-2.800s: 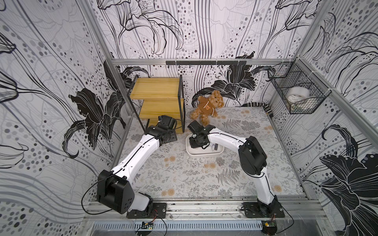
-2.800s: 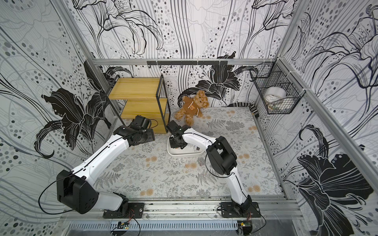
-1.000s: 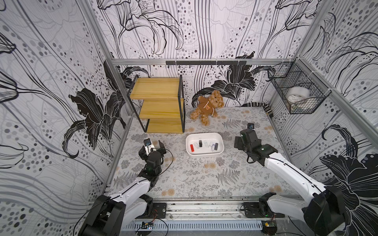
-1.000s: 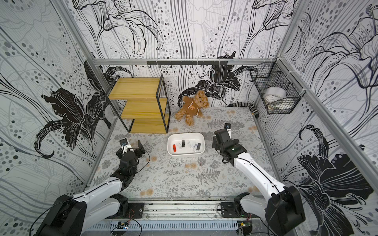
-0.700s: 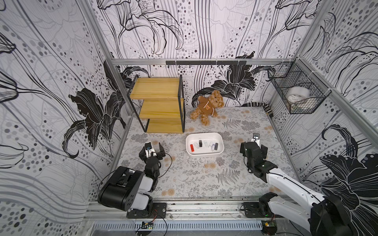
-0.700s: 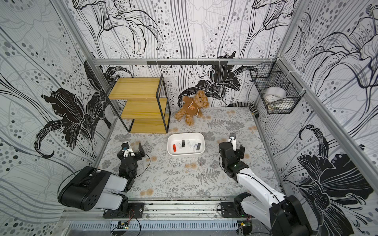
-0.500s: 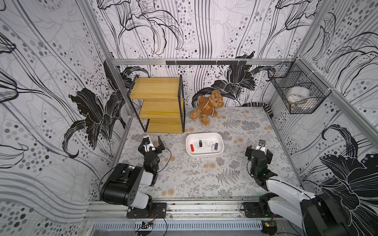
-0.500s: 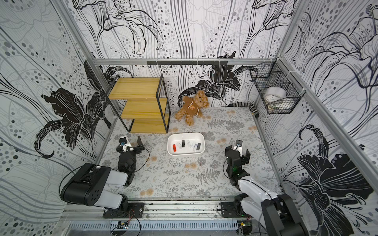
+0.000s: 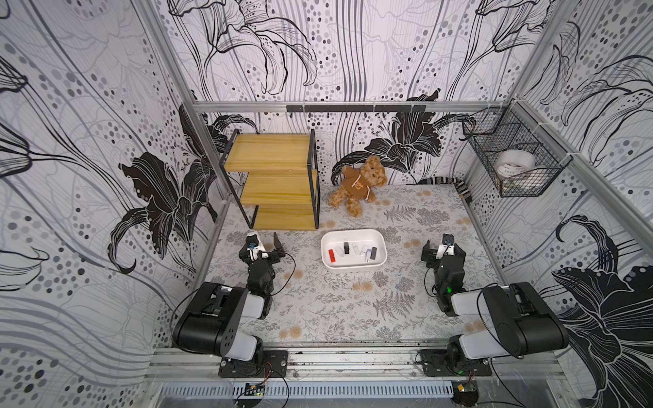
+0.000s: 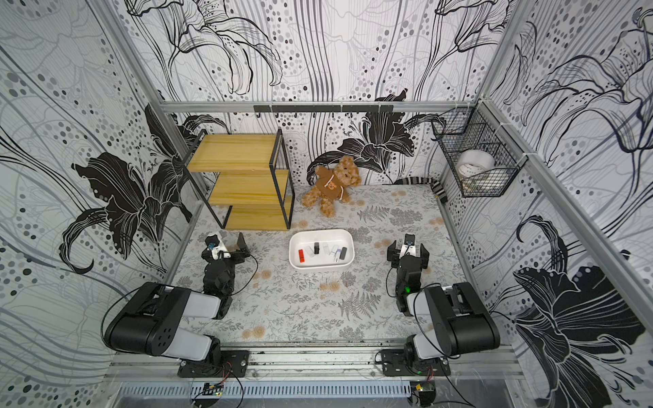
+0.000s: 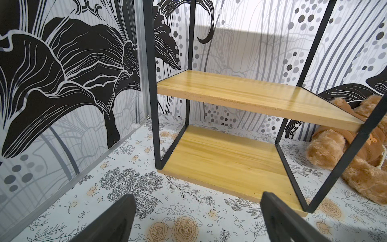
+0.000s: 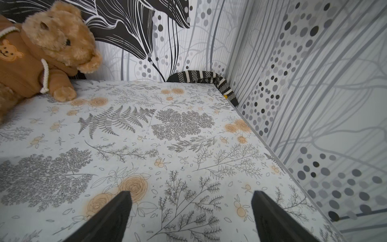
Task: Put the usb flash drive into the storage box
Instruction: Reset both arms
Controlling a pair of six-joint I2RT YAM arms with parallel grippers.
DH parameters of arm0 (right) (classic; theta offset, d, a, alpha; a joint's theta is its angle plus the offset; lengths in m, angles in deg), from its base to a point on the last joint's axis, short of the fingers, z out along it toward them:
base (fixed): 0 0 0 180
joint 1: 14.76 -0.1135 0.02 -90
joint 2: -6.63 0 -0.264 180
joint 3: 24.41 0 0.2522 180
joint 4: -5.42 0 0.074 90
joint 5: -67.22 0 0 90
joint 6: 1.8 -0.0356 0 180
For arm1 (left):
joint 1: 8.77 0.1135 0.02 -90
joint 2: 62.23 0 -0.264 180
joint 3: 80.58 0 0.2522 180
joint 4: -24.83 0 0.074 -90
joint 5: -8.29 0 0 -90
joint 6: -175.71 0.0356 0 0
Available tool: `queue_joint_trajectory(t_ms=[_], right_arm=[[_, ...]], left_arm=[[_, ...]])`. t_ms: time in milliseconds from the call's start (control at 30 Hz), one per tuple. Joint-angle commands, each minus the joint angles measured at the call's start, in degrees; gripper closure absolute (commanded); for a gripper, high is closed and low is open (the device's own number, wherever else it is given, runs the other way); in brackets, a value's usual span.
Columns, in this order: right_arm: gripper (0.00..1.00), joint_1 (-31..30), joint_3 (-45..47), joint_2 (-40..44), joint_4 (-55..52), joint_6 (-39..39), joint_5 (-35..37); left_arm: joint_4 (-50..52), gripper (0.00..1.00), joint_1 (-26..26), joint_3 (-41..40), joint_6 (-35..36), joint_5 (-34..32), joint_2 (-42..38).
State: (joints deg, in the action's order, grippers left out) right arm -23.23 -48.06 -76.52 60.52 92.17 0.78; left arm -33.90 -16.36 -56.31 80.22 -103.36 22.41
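The white storage box (image 9: 353,267) (image 10: 321,267) sits mid-table in both top views. Several usb flash drives lie inside it in a row, among them a red one (image 9: 331,254) (image 10: 301,255) and a black one (image 9: 346,248). My left gripper (image 9: 263,247) (image 10: 226,249) rests low to the left of the box, open and empty; in the left wrist view (image 11: 196,198) the wooden shelf shows beyond its fingers. My right gripper (image 9: 443,248) (image 10: 408,252) sits to the right of the box, also open and empty (image 12: 191,194). Both arms are folded back near the front rail.
A wooden shelf (image 9: 279,183) (image 11: 240,94) with a black frame stands at the back left. A teddy bear (image 9: 358,187) (image 12: 41,52) leans beside it. A wire basket (image 9: 512,166) with a tape roll hangs on the right wall. A striped cloth (image 12: 209,78) lies in the back right corner.
Both arms have drawn back from the shelf and the box towards the front rail and folded up. The box and its flash drives stay put. The left gripper remains open, and the right one has opened.
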Motion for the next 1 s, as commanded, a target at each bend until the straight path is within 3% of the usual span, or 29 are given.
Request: queue_joint_trajectory(t_ms=[0, 100, 167, 967], right_arm=[[0.05, 0.4, 5.5, -0.2, 12.5, 1.2, -4.5], [0.05, 0.7, 3.4, -7.1, 18.1, 3.4, -5.5], [0.05, 4.0, -1.1, -2.5, 0.5, -1.2, -9.4], [0.05, 5.6, -2.2, -3.2, 0.7, -1.3, -11.9]], left_arm=[[-1.0, 0.02, 0.3, 0.0, -0.2, 0.7, 0.1], [-0.9, 0.02, 0.3, 0.0, -0.3, 0.7, 0.1], [-0.9, 0.02, 0.3, 0.0, -0.4, 0.7, 0.1], [-1.0, 0.02, 0.3, 0.0, -0.2, 0.7, 0.0]])
